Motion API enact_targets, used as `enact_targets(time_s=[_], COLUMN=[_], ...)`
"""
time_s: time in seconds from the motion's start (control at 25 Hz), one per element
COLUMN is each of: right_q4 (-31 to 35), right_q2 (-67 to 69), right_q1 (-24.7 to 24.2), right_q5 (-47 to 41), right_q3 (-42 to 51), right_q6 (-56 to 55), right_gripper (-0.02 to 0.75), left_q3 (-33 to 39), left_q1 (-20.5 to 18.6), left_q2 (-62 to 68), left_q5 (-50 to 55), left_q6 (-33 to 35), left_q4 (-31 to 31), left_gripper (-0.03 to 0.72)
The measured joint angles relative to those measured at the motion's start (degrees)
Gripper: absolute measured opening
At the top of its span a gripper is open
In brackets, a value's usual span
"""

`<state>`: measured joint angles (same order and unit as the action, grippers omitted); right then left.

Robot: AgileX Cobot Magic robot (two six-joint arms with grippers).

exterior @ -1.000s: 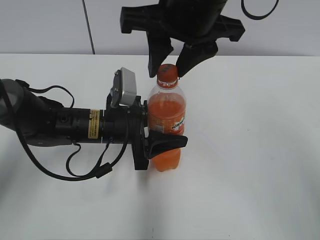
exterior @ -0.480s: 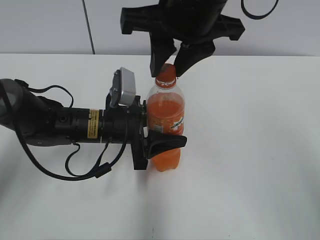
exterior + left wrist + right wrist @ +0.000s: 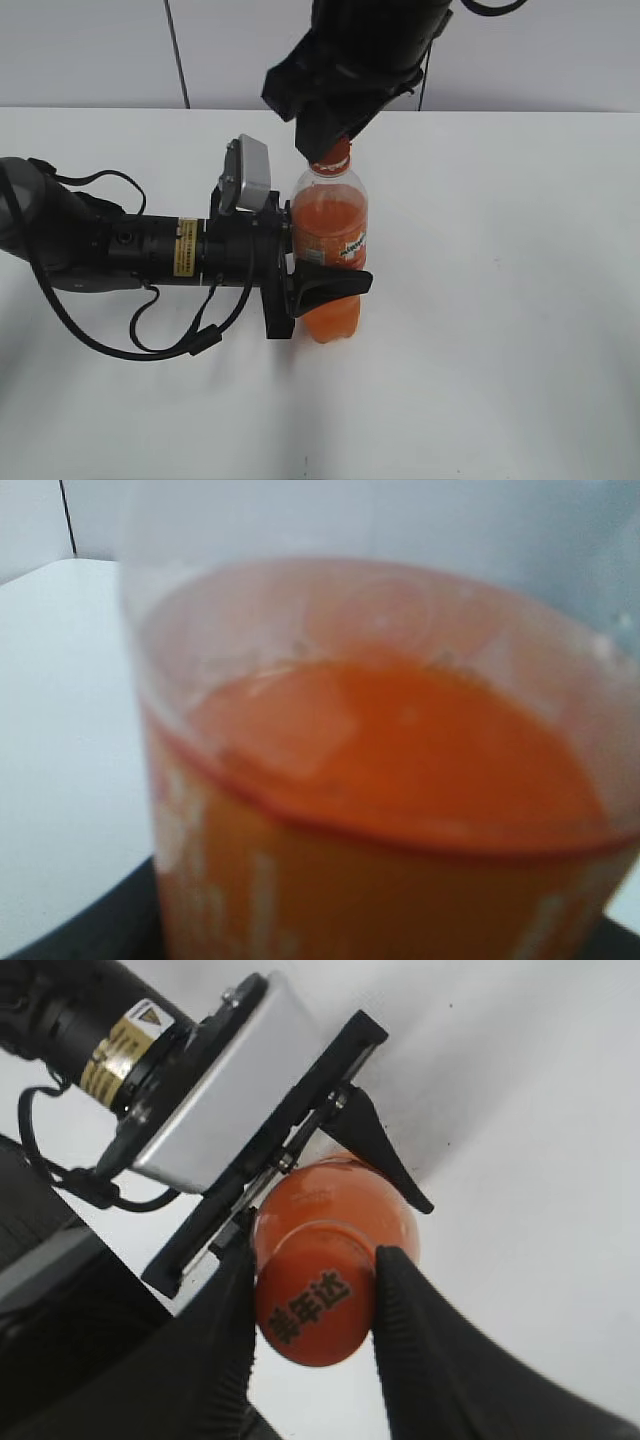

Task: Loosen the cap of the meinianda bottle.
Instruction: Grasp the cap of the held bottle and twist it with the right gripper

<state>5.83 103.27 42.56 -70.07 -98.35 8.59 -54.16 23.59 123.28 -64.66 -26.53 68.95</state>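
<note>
There was one meinianda bottle [image 3: 329,255], held between the left gripper's [image 3: 318,285] jaws, and one cap [image 3: 315,1305], between the right gripper's [image 3: 312,1310] jaws; two grippers in all.

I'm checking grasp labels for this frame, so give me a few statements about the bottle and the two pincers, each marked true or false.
1. The meinianda bottle stands upright on the white table. True.
2. The left pincer holds the bottle around its body from the side. True.
3. The cap lies on the table beside the bottle. False: it sits on the bottle's neck, between the fingers of the right pincer.
4. The right pincer hangs wide open, clear of the bottle. False: its fingers are closed against the cap's sides.
5. The bottle is empty. False: orange drink fills it to the shoulder.
</note>
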Motion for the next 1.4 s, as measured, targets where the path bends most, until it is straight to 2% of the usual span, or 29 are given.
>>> enact_targets(time_s=[0.32,0.72,1.4], right_q4=[0.1,-0.5,-0.6], right_q2=[0.0,0.0,-1.4], right_q1=[0.0,0.0,0.0], right_q5=[0.3,0.3,0.3], right_q3=[0.0,0.0,-0.2], right_q6=[24.5,43.9,46.9], right_gripper=[0.269,0.268,0.266], left_q3=[0.0,0.0,0.0], left_q1=[-0.1,-0.1,-0.2], left_q2=[0.0,0.0,0.0], left_q5=[0.2,0.3,-0.2], left_q6=[0.0,0.0,0.0], left_q4=[0.0,-0.1,-0.1], left_gripper=[0.415,0.415,0.415])
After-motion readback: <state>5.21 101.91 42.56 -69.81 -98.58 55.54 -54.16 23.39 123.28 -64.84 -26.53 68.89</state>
